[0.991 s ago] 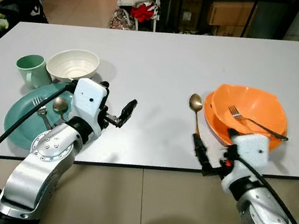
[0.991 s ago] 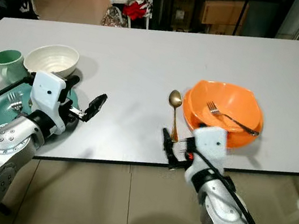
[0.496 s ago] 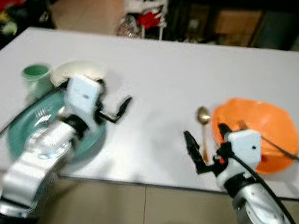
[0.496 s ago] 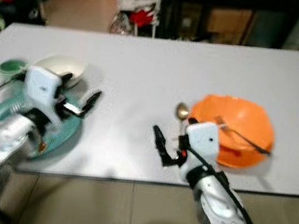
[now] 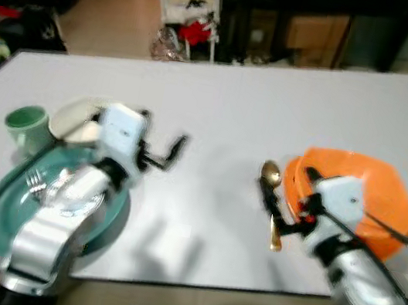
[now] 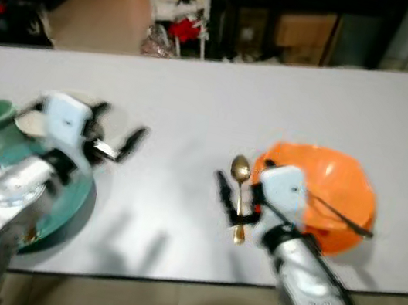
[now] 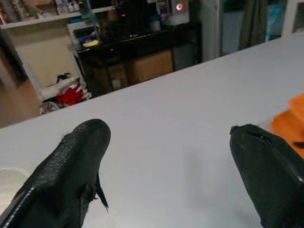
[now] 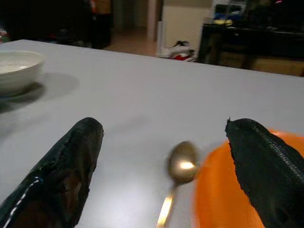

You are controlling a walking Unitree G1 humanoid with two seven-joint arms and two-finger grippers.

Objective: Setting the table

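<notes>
Gold spoon [image 5: 272, 201] untouched beside orange bowl [image 5: 353, 195], right gripper [image 5: 272, 205] jaws wide over it, left gripper [image 5: 166, 154] jaws wide, empty; setting looks barely started.

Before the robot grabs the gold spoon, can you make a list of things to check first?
1. Right gripper open: ok, its two black fingers stand wide apart.
2. Gold spoon lined up between those fingers: ok, in the right wrist view it lies in the gap, on the table.
3. Spoon free to lift: ok, it lies beside the orange bowl, not in it.
4. Fork out of the way: ok, it rests in the orange bowl.
5. Left gripper clear of the spoon: ok, open, by the white bowl and teal plate.
6. Sharp view: not ok, the head pictures are blurred.
</notes>
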